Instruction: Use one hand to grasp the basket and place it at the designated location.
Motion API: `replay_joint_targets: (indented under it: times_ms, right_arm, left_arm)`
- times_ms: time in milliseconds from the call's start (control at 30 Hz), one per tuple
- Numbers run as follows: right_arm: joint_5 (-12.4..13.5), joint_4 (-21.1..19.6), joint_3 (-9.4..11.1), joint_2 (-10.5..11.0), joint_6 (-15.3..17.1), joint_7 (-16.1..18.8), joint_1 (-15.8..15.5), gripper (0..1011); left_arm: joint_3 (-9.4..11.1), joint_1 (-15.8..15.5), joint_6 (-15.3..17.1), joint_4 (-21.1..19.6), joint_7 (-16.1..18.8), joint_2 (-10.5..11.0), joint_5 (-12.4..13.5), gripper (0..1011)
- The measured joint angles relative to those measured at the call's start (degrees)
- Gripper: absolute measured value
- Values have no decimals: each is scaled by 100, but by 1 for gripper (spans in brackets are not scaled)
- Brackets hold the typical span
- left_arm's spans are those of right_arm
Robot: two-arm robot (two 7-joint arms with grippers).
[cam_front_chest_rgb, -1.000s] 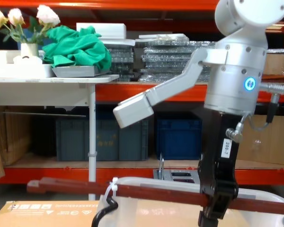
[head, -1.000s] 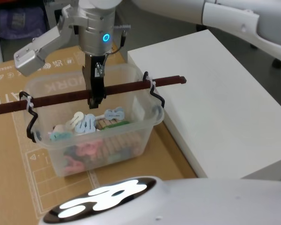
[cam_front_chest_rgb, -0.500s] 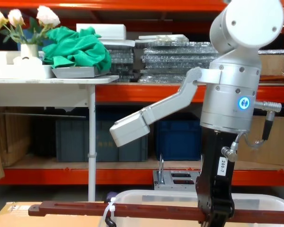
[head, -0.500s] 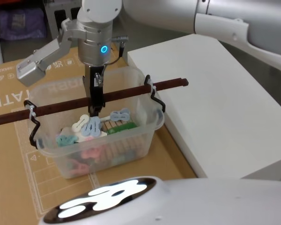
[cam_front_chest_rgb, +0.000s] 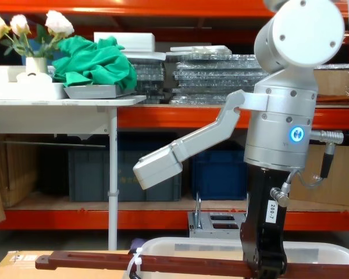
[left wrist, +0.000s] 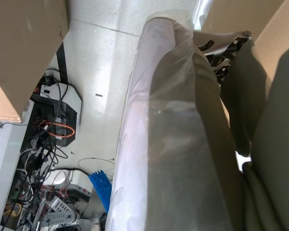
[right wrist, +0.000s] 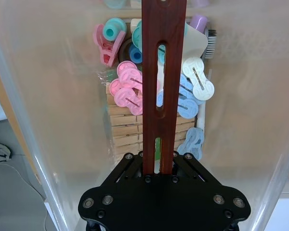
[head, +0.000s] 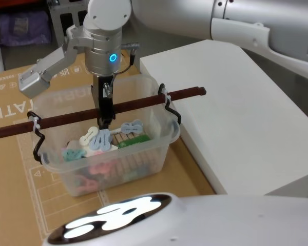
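Squarely above the basket (head: pixel 155 145), the right gripper (head: pixel 103 121) has its jaws clamped on the middle of the reddish-brown bar handle (head: pixel 143 102). The basket is over brown cardboard (head: pixel 13 174), just beside a white table (head: pixel 241 118).

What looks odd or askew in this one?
The bar handle overhangs the basket on both sides, held by a zip tie. The right pincer grips it mid-span. Nothing spilled.

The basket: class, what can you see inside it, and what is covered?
Inside the basket lie pastel plastic clips and stacked wooden clothespins. The handle bar, held by the right gripper, covers whatever lies directly beneath it.
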Motion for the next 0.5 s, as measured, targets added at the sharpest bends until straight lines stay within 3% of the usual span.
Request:
replay_joint_targets:
  times_ms: [233, 500]
  right_arm:
    - [6, -1, 7, 6, -6, 3, -5, 134]
    - [12, -5, 13, 8, -12, 9, -7, 371]
  left_arm:
    - [0, 0, 0, 0, 0, 0, 0, 0]
    - [0, 0, 0, 0, 0, 0, 0, 0]
